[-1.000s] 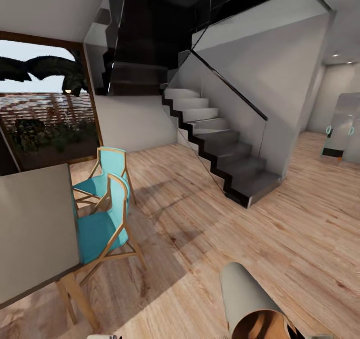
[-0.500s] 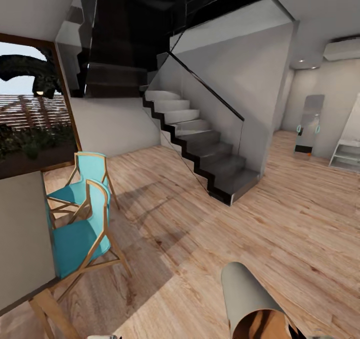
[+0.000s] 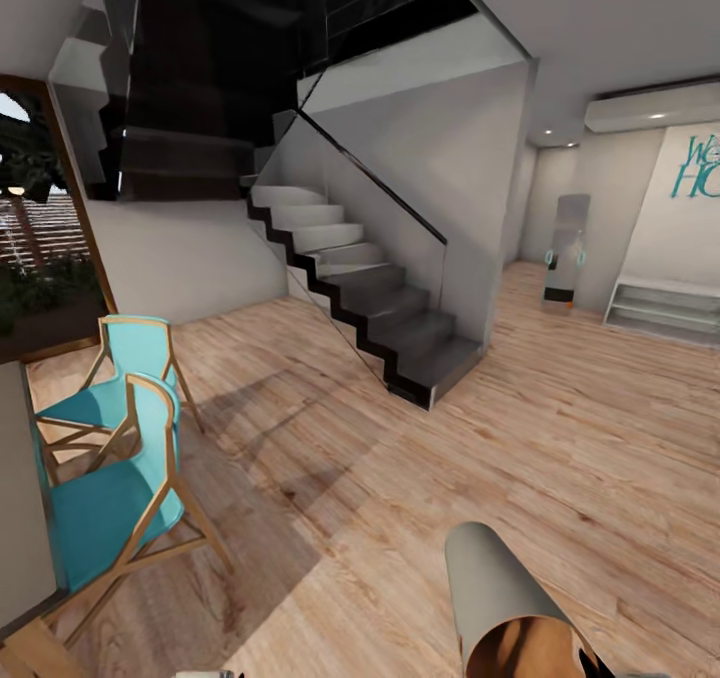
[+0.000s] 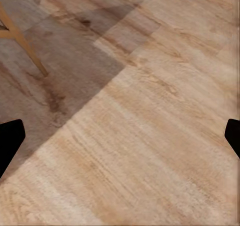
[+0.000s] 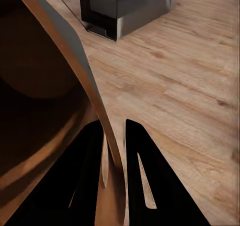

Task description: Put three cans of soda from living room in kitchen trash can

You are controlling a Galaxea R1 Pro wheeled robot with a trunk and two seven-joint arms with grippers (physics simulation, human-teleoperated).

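The trash can (image 3: 497, 593), matte grey outside and coppery brown inside, lies tilted at the bottom of the head view with its mouth toward me. In the right wrist view my right gripper (image 5: 114, 125) is shut on the trash can (image 5: 75, 61), one finger (image 5: 87, 176) inside the brown wall and the other outside, pinching the rim. My left gripper (image 4: 122, 136) is open over bare plank floor, with nothing between its dark fingertips (image 4: 10, 138). The soda cans are out of view.
A dark staircase (image 3: 390, 328) with a glass rail rises ahead at centre. Two turquoise chairs (image 3: 100, 498) stand at the left beside a grey table edge (image 3: 15, 528). A standing mirror (image 3: 568, 248) and a low white shelf (image 3: 665, 308) lie far right. Light wood floor (image 3: 560, 438) stretches between.
The whole view has slid left, so the camera has turned right: the window and table partly leave the frame, the shelf and wall lettering come in. The bin keeps its place.
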